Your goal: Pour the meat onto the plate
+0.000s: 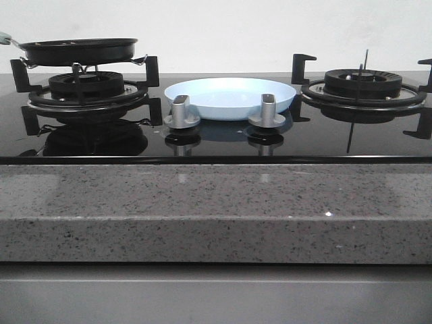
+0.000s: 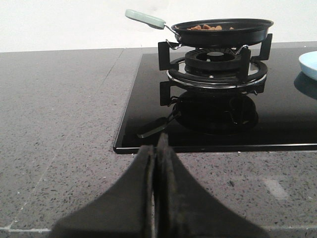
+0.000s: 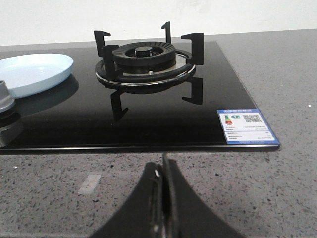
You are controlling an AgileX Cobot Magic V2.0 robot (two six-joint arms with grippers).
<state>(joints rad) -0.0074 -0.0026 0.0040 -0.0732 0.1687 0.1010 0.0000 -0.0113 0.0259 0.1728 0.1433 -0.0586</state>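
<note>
While meat [image 2: 205, 28] sits in the pan [image 2: 223, 30], both end effectors, left [image 2: 155, 163] and right [image 3: 164, 178], together, empty

meat [image 2: 205, 27]: light-brown pieces piled in black pan; plate [image 1: 230, 96]: pale-blue, upright, bare, between burners

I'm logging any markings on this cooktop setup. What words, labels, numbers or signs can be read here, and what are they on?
Sticker on the near corner of the black glass hob, right wrist view: blue-bordered label with coloured bars and a QR-style square; its print is too small to read.
Control knobs: no legible markings.
Frying pan, plate, burners: no text seen.
Nothing can be quoted.
</note>
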